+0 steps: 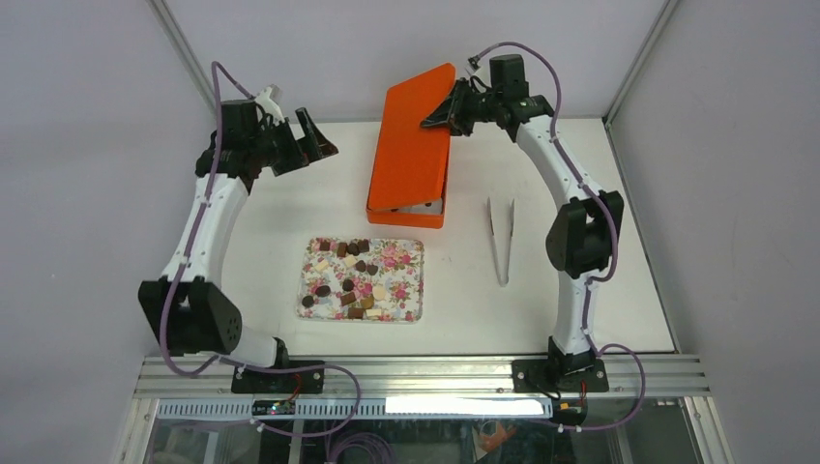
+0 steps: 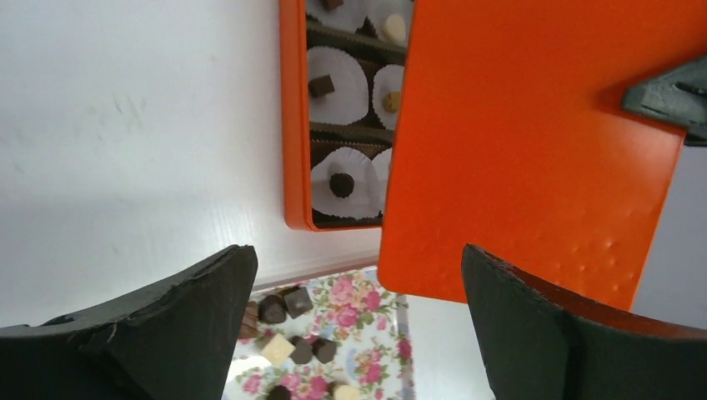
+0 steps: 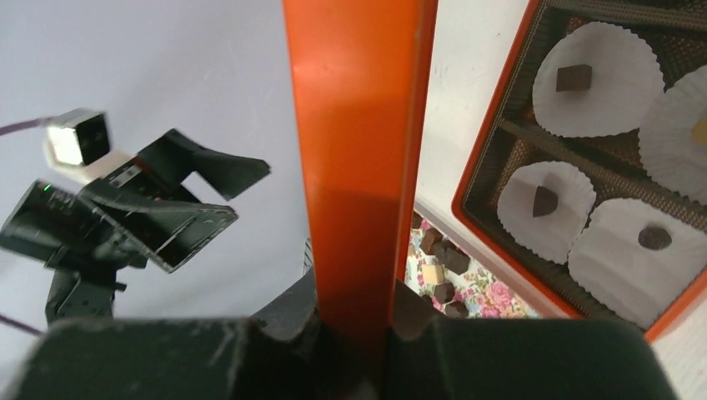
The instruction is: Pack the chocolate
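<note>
Several small dark, light brown and cream chocolates (image 1: 350, 280) lie on a floral tray (image 1: 418, 280). An orange box (image 1: 406, 215) stands behind it, with white paper cups that each hold a chocolate (image 2: 341, 184) (image 3: 544, 201). My right gripper (image 1: 440, 116) (image 3: 358, 308) is shut on the right edge of the orange lid (image 1: 414, 135) (image 3: 358, 125) and holds it tilted over the box. My left gripper (image 1: 314, 145) (image 2: 357, 258) is open and empty, raised to the left of the box.
White tweezers (image 1: 501, 237) lie on the table right of the box. The lid (image 2: 534, 150) covers most of the box in the top view; only its near end shows. The tray (image 2: 367, 325) sits just in front of the box.
</note>
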Controlling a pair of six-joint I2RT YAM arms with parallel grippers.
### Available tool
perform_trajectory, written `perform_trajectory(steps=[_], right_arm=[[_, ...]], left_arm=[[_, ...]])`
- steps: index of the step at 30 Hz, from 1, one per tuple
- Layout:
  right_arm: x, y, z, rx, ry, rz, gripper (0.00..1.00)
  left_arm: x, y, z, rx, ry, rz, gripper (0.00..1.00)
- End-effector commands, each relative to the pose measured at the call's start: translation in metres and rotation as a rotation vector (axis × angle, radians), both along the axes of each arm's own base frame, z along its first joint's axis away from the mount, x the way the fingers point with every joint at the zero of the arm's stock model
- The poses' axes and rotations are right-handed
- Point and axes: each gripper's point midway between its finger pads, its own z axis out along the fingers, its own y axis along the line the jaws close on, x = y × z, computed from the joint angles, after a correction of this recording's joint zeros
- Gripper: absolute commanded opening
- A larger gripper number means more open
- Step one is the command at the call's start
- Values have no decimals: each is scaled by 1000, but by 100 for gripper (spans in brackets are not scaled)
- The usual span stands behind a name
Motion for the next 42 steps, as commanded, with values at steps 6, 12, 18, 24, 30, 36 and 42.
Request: perform_trajectory(steps=[6,12,18,24,30,36,42], right_arm=[[40,32,13,179,-69,71,0],[63,42,-11,197,-23,53,0],[76,43,-35,201,10,61,0],[81,35,-54,203,43,70,0],[86,24,-70,204,66,75,0],[90,16,-86,217,105,87,0],[91,10,-97,217,124,90,0]], left_arm=[[35,-18,-10,-179,96,-18,99],[59,-24,-45,-198,166,-55,99],[80,-28,-71,-208,210,-74,99],[94,-33,-87,-228,229,-100,98],[107,-42,-109,-273,262,-133,98],[113,-51,-127,-294,297,-137,97],[114,-69,-138,-294,314,-168,96]])
